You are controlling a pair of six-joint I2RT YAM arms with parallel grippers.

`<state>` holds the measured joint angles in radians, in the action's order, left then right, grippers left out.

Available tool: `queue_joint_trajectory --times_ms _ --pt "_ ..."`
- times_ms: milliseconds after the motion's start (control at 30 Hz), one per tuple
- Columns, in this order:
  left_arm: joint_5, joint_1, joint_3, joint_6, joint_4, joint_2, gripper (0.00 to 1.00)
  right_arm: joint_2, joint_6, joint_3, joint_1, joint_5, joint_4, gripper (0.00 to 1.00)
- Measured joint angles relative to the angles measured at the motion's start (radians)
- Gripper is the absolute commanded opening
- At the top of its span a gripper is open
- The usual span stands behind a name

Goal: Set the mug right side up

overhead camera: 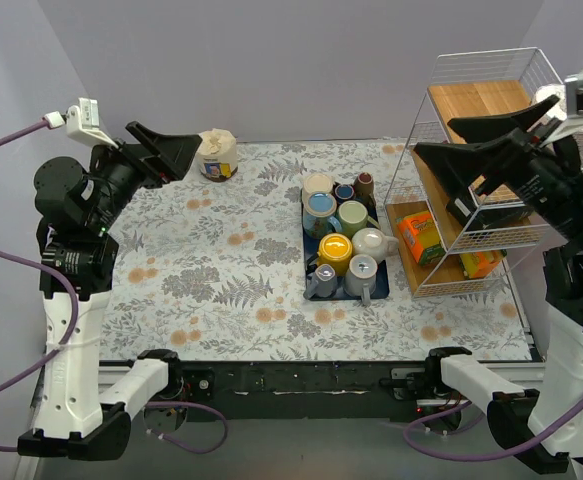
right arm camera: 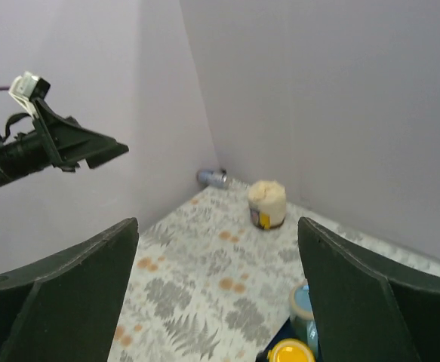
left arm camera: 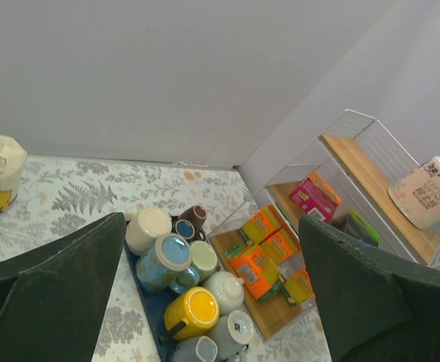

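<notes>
Several mugs crowd a dark blue tray right of the table's middle, most of them showing their bases upward. Among them are a yellow mug, a blue mug, a pale green mug, a cream mug, a white mug and a grey mug. My left gripper hangs high over the table's left side, open and empty, far from the tray. High at the right, in front of the wire rack, my right gripper is also open and empty. The left wrist view shows the mugs far below its fingers.
A wire rack with wooden shelves stands right of the tray, holding orange boxes and a cotton pack. A cream-topped tub sits at the back left. A can lies in the far left corner.
</notes>
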<state>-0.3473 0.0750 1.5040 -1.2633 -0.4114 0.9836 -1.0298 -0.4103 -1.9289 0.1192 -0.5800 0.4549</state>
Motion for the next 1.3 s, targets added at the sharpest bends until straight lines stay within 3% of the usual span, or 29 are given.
queue_joint_trajectory --times_ms 300,467,900,1133,1300 --pt "-0.063 0.0 -0.101 0.006 -0.073 -0.129 0.98 -0.009 0.11 -0.043 0.0 0.032 0.368 0.93" --pt "-0.091 0.0 -0.197 0.006 -0.076 -0.216 0.98 0.097 0.167 0.087 -0.001 0.087 0.438 0.93" --pt "-0.1 0.0 -0.383 -0.026 -0.032 -0.157 0.98 0.134 0.069 0.348 0.0 -0.251 0.169 0.95" --pt "0.016 0.0 -0.439 -0.095 0.01 -0.159 0.98 0.098 0.021 0.389 0.016 -0.306 0.058 0.96" --pt "0.056 0.0 -0.515 -0.174 0.062 -0.159 0.98 0.032 0.016 0.389 0.12 -0.294 -0.017 0.96"
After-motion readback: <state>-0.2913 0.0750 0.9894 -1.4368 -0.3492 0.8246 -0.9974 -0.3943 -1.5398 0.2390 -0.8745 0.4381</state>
